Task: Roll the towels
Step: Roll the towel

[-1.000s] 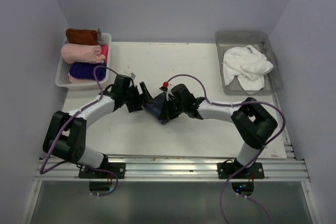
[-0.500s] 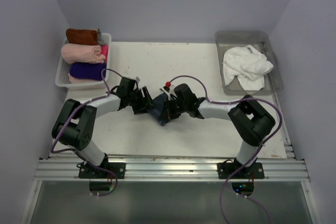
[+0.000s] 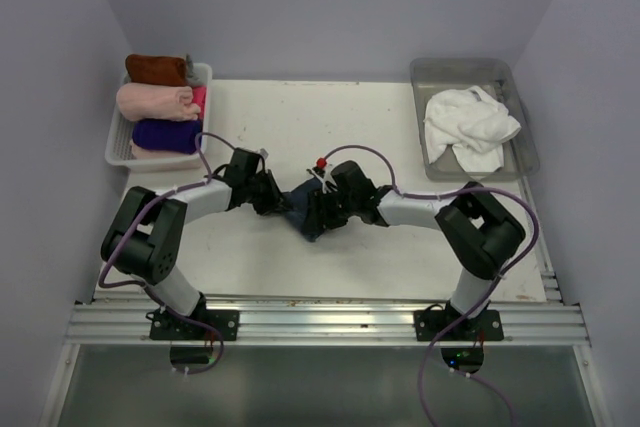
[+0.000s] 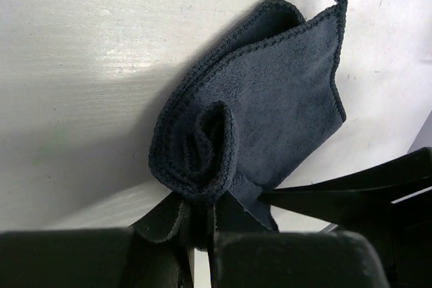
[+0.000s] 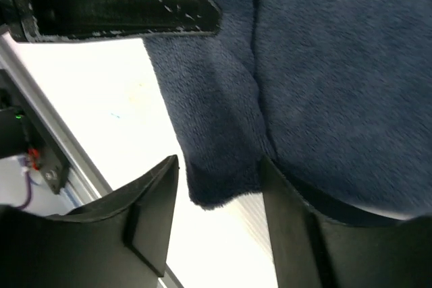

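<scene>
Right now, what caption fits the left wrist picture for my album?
Left gripper pinches the half-rolled dark blue towel on the white table.

**Blue towel sandwiched between both arms, mid-table**

The dark slate-blue towel [image 3: 299, 213] is seen bunched up near the middle of the table [image 3: 350, 117]. It's met by the left gripper [image 3: 277, 197] from 9 o'clock and the right gripper [image 3: 318, 209] from 3 o'clock. How the jaws are set can't really be made out from up here. A white towel [image 3: 470, 125] is heaped in the grey tray [image 3: 527, 152] out at 2 o'clock. At 10 o'clock, a white basket [image 3: 116, 142] is packed with a rust-brown towel [image 3: 155, 69], a pale pink roll [image 3: 155, 100] and a purple roll [image 3: 160, 135].
</scene>
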You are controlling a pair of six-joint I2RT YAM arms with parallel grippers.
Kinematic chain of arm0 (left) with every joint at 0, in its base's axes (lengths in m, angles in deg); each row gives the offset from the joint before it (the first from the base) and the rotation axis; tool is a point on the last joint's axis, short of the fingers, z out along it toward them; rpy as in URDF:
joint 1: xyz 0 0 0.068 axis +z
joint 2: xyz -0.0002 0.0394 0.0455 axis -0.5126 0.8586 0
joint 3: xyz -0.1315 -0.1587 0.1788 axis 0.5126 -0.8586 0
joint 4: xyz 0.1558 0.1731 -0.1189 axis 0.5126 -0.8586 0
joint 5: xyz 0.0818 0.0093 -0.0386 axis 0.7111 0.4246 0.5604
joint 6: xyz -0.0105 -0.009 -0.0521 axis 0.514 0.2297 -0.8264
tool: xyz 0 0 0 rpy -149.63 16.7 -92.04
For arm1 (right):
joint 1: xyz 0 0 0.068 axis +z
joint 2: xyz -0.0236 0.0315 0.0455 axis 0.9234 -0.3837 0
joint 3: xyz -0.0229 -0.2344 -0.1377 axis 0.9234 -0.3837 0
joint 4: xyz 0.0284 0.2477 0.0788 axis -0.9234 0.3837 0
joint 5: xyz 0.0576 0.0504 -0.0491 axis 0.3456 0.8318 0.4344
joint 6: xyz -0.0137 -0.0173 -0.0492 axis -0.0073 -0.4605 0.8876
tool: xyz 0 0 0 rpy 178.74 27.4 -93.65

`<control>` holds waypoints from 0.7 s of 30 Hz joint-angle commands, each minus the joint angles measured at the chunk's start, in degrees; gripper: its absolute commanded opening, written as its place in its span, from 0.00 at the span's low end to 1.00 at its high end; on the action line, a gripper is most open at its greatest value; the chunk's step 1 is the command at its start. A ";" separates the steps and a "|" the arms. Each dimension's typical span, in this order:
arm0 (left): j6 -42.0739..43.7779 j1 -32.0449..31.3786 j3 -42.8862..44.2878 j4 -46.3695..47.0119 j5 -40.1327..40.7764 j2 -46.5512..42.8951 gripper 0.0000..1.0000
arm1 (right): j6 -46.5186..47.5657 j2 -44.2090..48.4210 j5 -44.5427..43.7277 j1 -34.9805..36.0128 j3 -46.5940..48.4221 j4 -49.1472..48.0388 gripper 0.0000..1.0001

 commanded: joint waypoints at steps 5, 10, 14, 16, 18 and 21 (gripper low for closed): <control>-1.18 -0.18 1.79 -1.30 0.45 -1.31 0.00 | 8.40 9.51 -19.91 4.10 5.88 15.35 0.63; -1.88 -0.18 1.79 -2.62 1.32 -1.49 0.00 | 15.79 8.91 -34.17 13.93 10.81 20.72 0.63; -2.59 -0.18 1.70 -2.97 1.68 -1.67 0.00 | 18.70 4.69 -40.59 18.34 14.49 21.34 0.63; -2.76 -0.18 1.70 -3.32 1.68 -2.01 0.00 | 20.19 3.19 -43.32 20.36 15.56 21.52 0.63; -2.85 -0.18 1.79 -3.41 1.77 -2.28 0.00 | 20.81 0.99 -43.94 20.98 16.18 20.73 0.63; -2.94 -0.18 1.79 -3.59 1.94 -2.54 0.00 | 21.42 -2.69 -45.52 20.98 16.70 20.29 0.60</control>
